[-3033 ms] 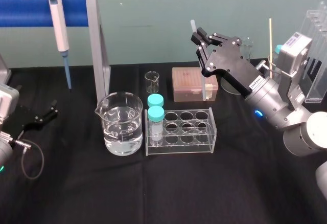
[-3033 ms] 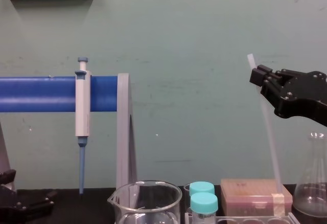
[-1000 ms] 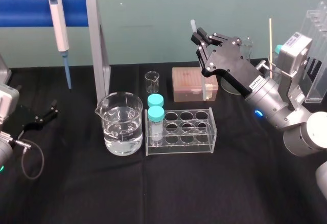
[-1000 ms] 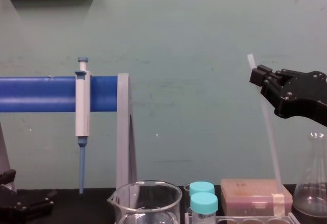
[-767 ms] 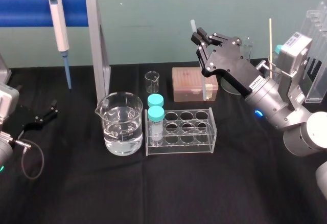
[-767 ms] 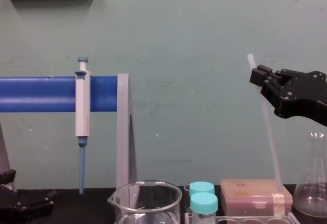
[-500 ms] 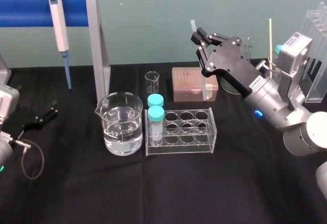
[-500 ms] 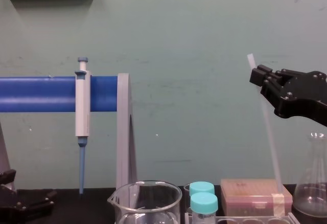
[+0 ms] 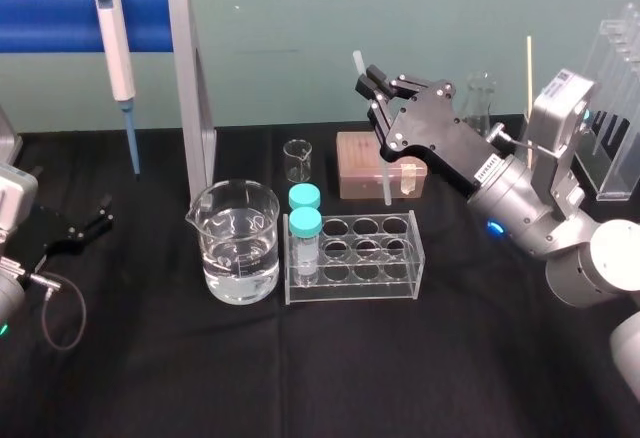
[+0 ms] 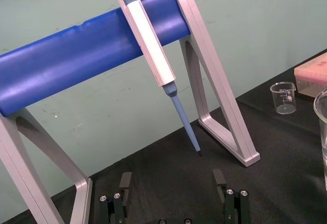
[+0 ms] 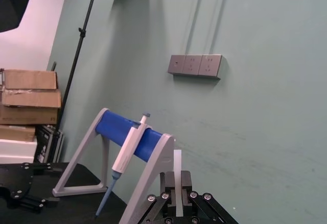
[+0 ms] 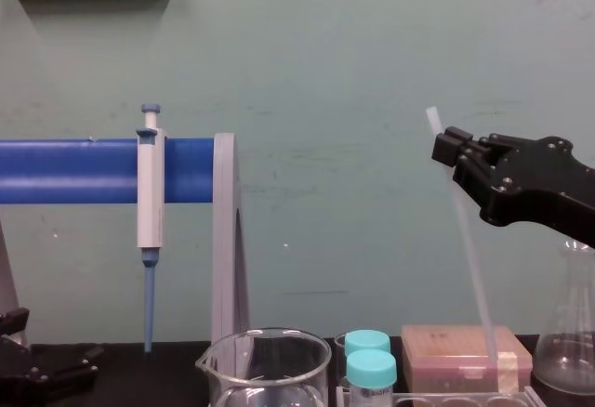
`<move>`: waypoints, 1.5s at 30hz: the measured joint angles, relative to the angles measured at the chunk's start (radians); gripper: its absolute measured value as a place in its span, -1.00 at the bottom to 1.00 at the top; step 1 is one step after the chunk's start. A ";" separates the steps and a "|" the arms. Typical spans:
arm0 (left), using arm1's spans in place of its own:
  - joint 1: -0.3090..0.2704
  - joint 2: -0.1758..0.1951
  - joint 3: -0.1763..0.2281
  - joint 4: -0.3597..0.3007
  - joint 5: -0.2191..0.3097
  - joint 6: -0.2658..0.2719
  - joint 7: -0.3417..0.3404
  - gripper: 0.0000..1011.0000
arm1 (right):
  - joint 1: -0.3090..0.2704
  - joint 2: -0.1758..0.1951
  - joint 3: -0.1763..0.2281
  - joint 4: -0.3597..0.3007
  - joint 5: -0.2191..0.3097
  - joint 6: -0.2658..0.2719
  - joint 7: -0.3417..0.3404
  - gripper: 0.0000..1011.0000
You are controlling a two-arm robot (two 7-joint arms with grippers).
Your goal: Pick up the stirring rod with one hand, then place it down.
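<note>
On the surface (image 9: 320,368), the beaker (image 9: 237,243) sits left of the tube rack (image 9: 355,256) — behind them, the small beaker (image 9: 297,160) left of the box (image 9: 355,173), the stirring rod (image 12: 469,258) above it.

Stirring rod (image 9: 386,183): long, thin, straight, translucent whitish. It is off the table and near upright, slightly tilted, with the top end leaning toward the robot's left. The lower end hangs free, low over the work area at rear centre-right.

Right gripper (image 9: 368,86): black, with two jointed fingers and visible screws. The fingers are clamped on the rod near its upper end, and a short length projects above them.
</note>
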 joint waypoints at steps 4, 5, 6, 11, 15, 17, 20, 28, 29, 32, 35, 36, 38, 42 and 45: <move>0.000 0.000 0.000 0.000 0.000 0.000 0.000 0.98 | 0.002 0.000 -0.005 0.003 0.003 0.001 0.004 -0.87; 0.000 0.000 0.000 0.000 0.000 0.000 0.000 0.98 | 0.002 -0.001 -0.006 0.003 0.004 0.001 0.004 -0.87; 0.000 0.000 0.000 0.000 0.000 0.000 0.000 0.98 | 0.003 -0.001 -0.008 0.004 0.004 0.001 0.006 -0.87; 0.000 0.000 0.000 0.000 0.000 0.000 0.000 0.98 | 0.006 -0.003 -0.014 0.013 0.007 0.002 0.010 -0.87; 0.000 0.000 0.000 0.000 0.000 0.000 0.000 0.98 | 0.011 -0.004 -0.019 0.023 0.017 0.004 0.021 -0.87; 0.000 0.000 0.000 0.000 0.000 0.000 0.000 0.98 | 0.014 -0.005 -0.022 0.029 0.021 0.005 0.026 -0.87; 0.000 0.000 0.000 0.000 0.000 0.000 0.000 0.98 | 0.021 -0.006 -0.028 0.040 0.027 0.005 0.036 -0.87; 0.000 0.000 0.000 0.000 0.000 0.000 0.000 0.98 | 0.037 -0.006 -0.044 0.066 0.042 0.006 0.061 -0.87; 0.000 0.000 0.000 0.000 0.000 0.000 0.000 0.98 | 0.038 -0.006 -0.045 0.069 0.044 0.006 0.063 -0.87; 0.000 0.000 0.000 0.000 0.000 0.000 0.000 0.98 | 0.043 -0.006 -0.050 0.080 0.050 0.007 0.069 -0.87; 0.000 0.000 0.000 0.000 0.000 0.000 0.000 0.98 | 0.047 -0.005 -0.053 0.086 0.054 0.008 0.075 -0.87; 0.000 0.000 0.000 0.000 0.000 0.000 0.000 0.98 | 0.048 -0.004 -0.054 0.088 0.056 0.008 0.077 -0.87; 0.000 0.000 0.000 0.000 0.000 0.000 0.000 0.98 | 0.050 -0.004 -0.056 0.092 0.059 0.008 0.081 -0.87; 0.000 0.000 0.000 0.000 0.000 0.000 0.000 0.98 | 0.060 -0.003 -0.062 0.112 0.071 0.003 0.099 -0.87; 0.000 0.000 0.000 0.000 0.000 0.000 0.000 0.98 | 0.066 -0.004 -0.065 0.123 0.079 -0.002 0.110 -0.87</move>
